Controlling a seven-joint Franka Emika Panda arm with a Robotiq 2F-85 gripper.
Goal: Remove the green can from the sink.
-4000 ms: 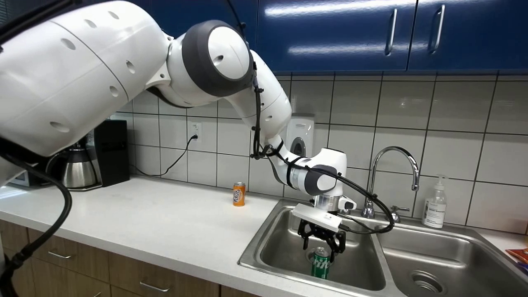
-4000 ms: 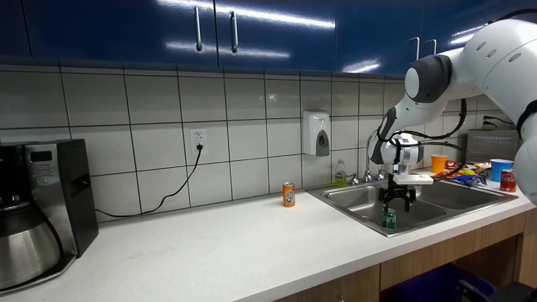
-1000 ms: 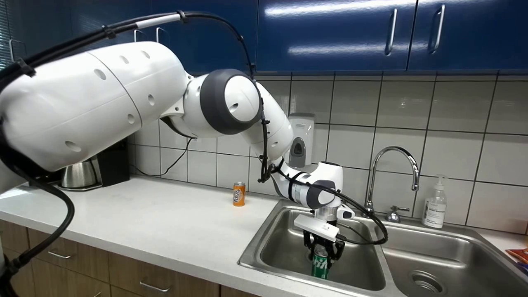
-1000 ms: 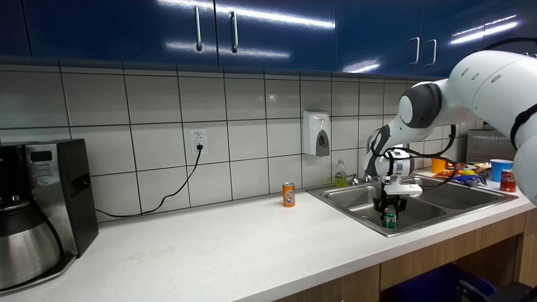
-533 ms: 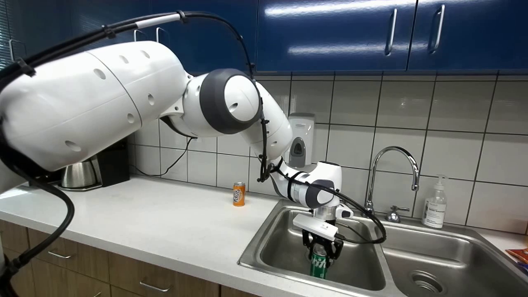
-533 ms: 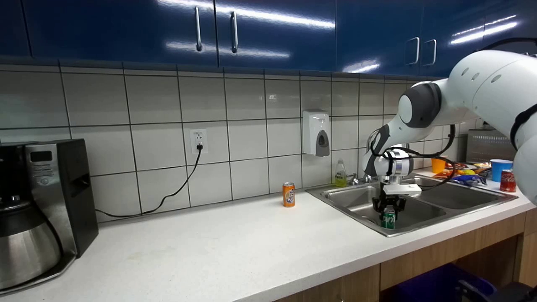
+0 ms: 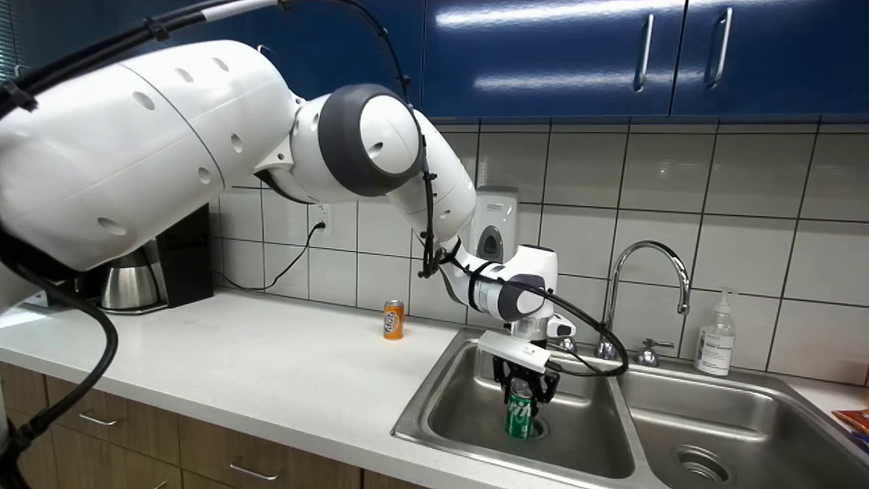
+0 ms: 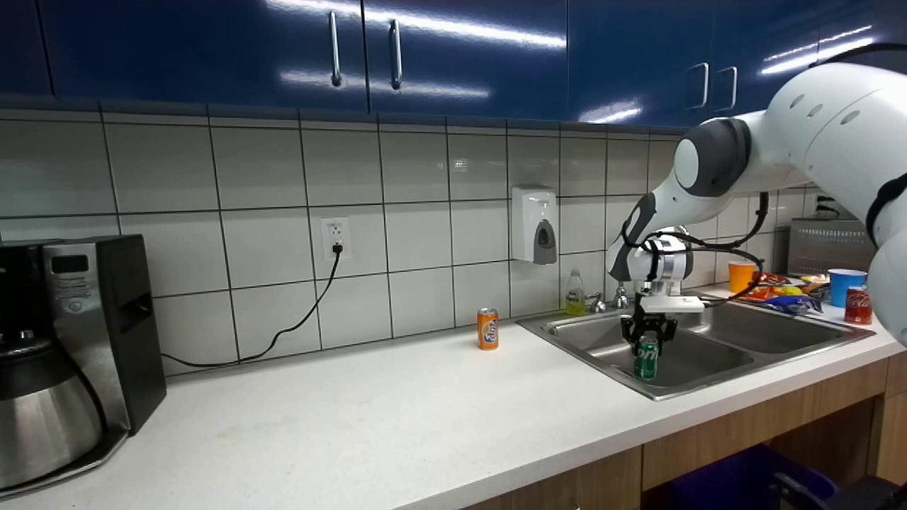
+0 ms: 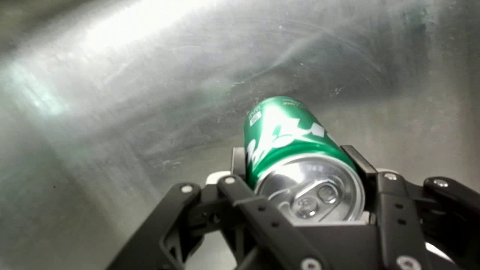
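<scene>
Green and clamped in the hand [image 9: 300, 162], the can [image 9: 289, 139] is held within the sink [image 7: 584, 436], lower right in an exterior view, and is best lifted level and clear before being swung aside.

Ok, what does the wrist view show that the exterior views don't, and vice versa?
Only the wrist view: the pull tab on the green can, plus small print, too blurred to read.
Only the exterior views: the orange can, faucet and wall dispenser.
Shared: the gripper closed on the green can, within the sink.
</scene>
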